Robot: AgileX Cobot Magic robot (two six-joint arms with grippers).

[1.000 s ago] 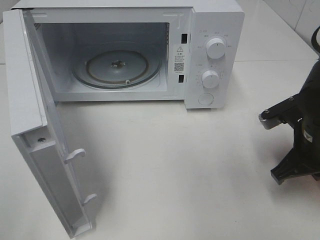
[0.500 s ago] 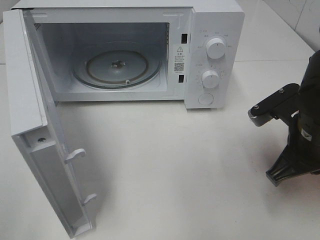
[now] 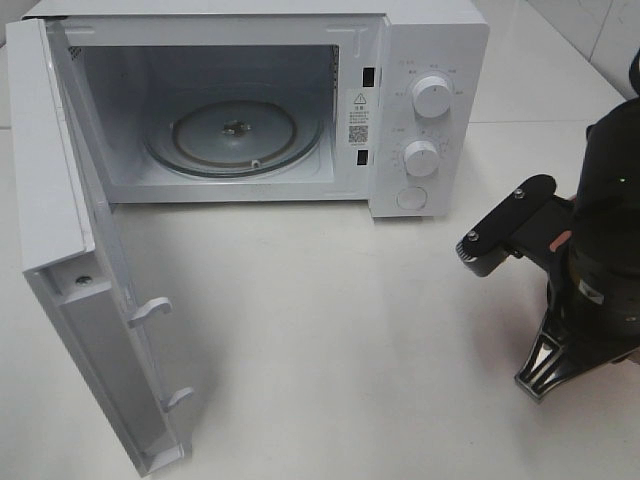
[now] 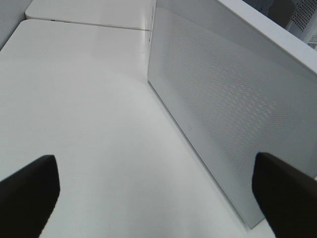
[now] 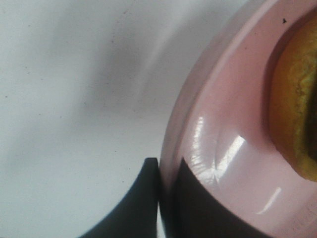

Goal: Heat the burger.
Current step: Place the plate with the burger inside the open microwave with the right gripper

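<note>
We have the right gripper (image 5: 166, 191) pinching the rim of the pink plate (image 5: 218, 124), burger (image 5: 297, 99) on it. The open microwave (image 3: 430, 40) lies to its left (door (image 3: 100, 330) swung wide). Our left gripper (image 4: 157, 191) hangs spread beside that door.

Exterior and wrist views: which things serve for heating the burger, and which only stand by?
For the job: burger, pink plate, right gripper shut on its rim, open microwave, glass turntable.
Just there: white table, left gripper, open and empty.
</note>
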